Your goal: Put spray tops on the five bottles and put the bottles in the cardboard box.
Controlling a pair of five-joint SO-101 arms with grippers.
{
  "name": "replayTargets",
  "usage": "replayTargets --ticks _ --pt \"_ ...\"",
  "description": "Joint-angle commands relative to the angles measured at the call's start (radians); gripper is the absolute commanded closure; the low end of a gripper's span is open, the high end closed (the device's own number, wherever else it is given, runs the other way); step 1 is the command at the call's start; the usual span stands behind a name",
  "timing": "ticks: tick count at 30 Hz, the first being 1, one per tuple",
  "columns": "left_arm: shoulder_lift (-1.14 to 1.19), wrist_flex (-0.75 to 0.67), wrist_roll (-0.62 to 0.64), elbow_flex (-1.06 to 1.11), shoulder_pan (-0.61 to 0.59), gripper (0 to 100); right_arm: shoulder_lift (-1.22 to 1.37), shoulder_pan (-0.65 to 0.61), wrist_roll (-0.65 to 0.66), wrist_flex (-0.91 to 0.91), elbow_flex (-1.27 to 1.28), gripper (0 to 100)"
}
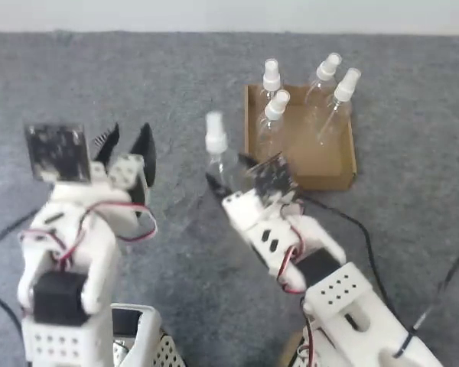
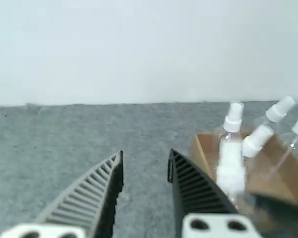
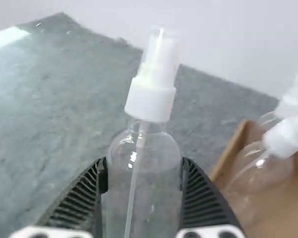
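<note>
One clear plastic bottle with a white spray top stands upright just beside the left wall of the shallow brown cardboard box, outside it. On my right wrist camera I see this bottle with its thin dip tube running down inside. The right gripper is clamped on its body, with one ribbed black finger pressed against each side. From overhead I cannot tell whether the base touches the grey felt-like table cover or hangs just above it. Four more clear bottles with white spray tops are already in the box, leaning at different angles, two towards its left side and two towards its right. My left gripper sits well apart to the left of bottle and box, raised over the cover, its jaws apart with nothing between them. Its own camera shows the gap between the two ribbed fingers, with the box off beyond them
</note>
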Motion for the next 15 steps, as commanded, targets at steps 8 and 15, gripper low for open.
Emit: replayTargets --ticks 8,15 --pt "-0.078 -0.084 -0.043 0.312 0.15 76 0.101 0.088 -0.011 0.243 -0.477 99.3" --pt "-0.08 -0.08 -0.049 0.346 0.256 74 0.334 0.064 -0.041 0.344 -0.718 99.3"
